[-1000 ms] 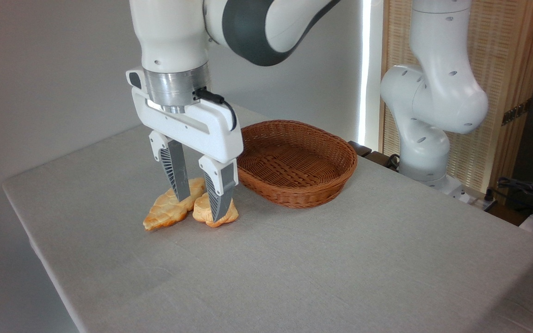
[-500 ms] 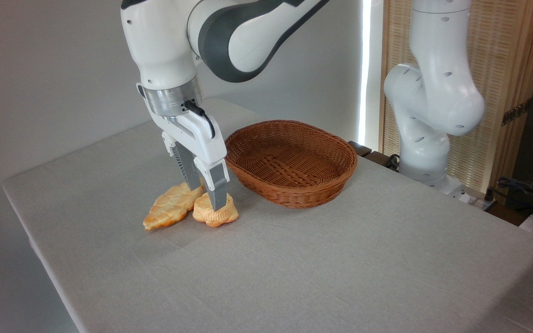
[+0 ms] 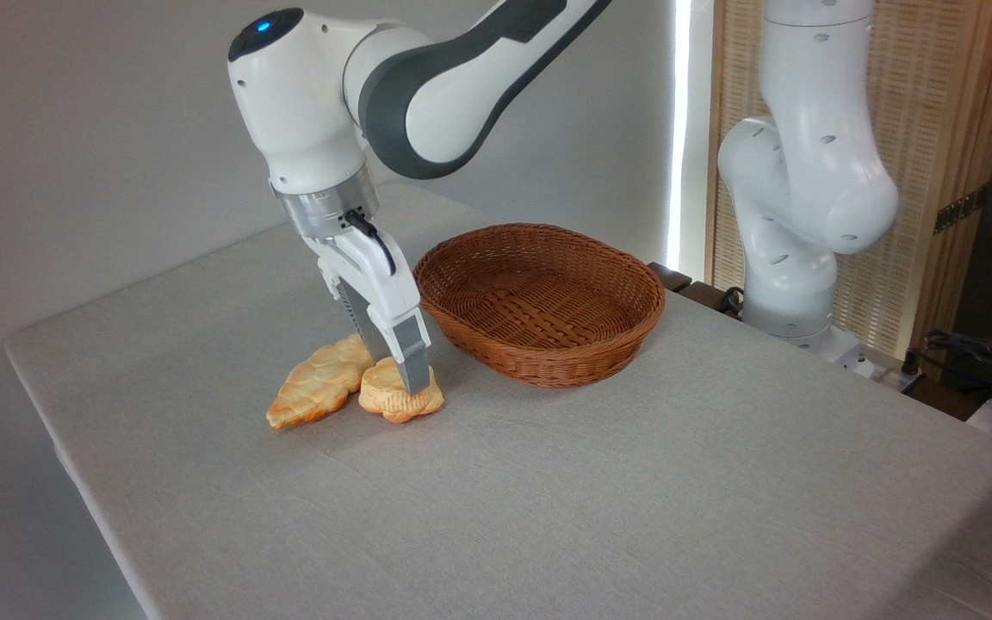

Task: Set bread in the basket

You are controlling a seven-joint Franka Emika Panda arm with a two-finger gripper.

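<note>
Nearest me: bare grey tablecloth (image 3: pixel 548 499), nothing on this side of the jaws.

Next, the bread (image 3: pixel 399 401), a small knotted bun, sits on the cloth directly under the gripper (image 3: pixel 397 375). The arm tilts in from the upper left; one grey finger (image 3: pixel 412 362) lies across the bun's top, the other hides behind it. From where I stand the jaws read edge-on, so though they are not closed, I cannot tell whether they have pinched the bun. The bun looks flat on the cloth, not lifted.

Touching the bun on the jaws' left: a longer leaf-shaped pastry (image 3: pixel 317 393). Judgement: the grip should take the bun alone, low on its sides, then lift straight up so the neighbour is not dragged along.

Beyond and to the jaws' right, close by: the basket (image 3: pixel 638 323), empty, woven floor fully showing. Clearing its rim needs only a modest lift.
</note>
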